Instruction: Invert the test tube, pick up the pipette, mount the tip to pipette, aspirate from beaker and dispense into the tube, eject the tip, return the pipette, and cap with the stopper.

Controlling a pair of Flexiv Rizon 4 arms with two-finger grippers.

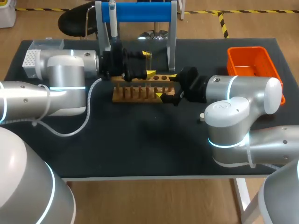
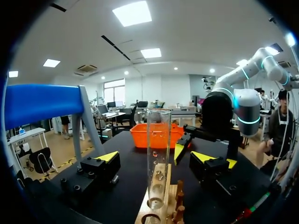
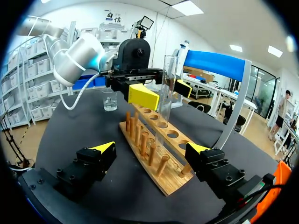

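Tube: clear glass test tube point(image 2: 159, 154), droplets on its wall, upright in a hole of the wooden rack point(image 3: 168, 181) on the bench point(image 1: 140, 140).
Left claw point(image 2: 157, 158): released, one finger either side of the tube, neither touching.
Right claw point(image 3: 152, 149): released, at the rack's end.

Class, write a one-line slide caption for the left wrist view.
Test tube standing upright in the wooden rack, between the open fingers of the left gripper, neither touching it.

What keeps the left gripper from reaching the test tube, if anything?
Likely yes: the left gripper is open around the upright test tube in the rack, nothing between fingers and glass.
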